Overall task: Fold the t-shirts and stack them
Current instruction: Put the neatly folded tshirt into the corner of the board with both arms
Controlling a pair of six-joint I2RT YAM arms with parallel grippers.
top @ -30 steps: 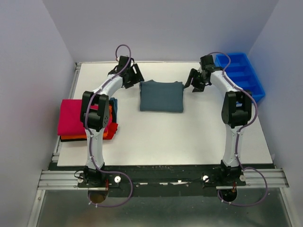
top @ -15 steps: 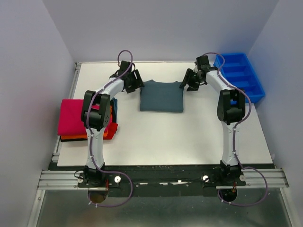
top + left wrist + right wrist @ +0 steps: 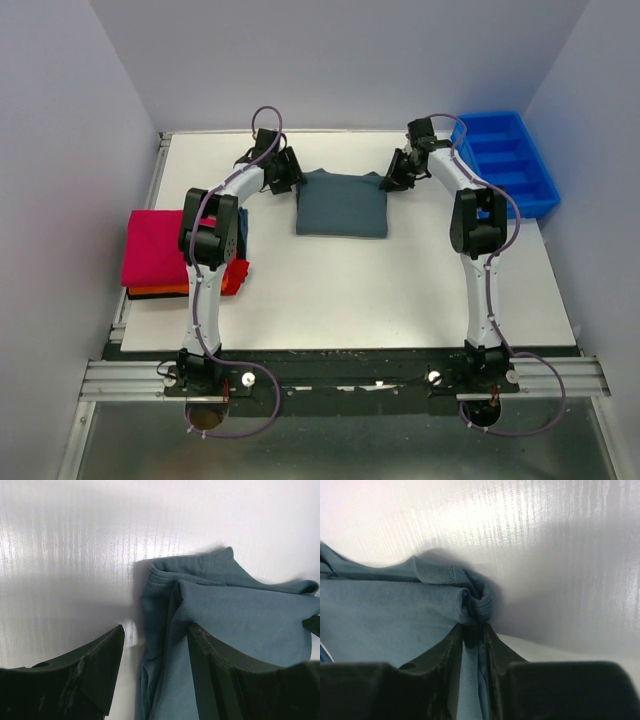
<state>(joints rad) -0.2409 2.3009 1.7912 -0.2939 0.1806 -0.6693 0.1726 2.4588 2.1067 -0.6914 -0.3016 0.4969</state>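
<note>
The slate grey-blue t-shirt (image 3: 340,205) lies folded in a rectangle at the middle-back of the table. My left gripper (image 3: 287,174) is at its far left corner. In the left wrist view its jaws (image 3: 155,675) stand open around the shirt's layered edge (image 3: 160,630), one finger on bare table, the other over the cloth. My right gripper (image 3: 393,175) is at the far right corner, shut on the bunched cloth (image 3: 475,605). The crimson-pink t-shirt (image 3: 152,245) lies folded on top of the orange one (image 3: 160,291) at the left edge.
A bright blue plastic tray (image 3: 508,160) with compartments sits at the back right, close to the right arm. The white table (image 3: 350,290) ends at a metal rail in front. Walls close in on the back and both sides.
Both grippers have come down onto the grey-blue shirt's far corners. The right jaws have closed on the corner cloth. The left jaws have narrowed but still stand apart.
</note>
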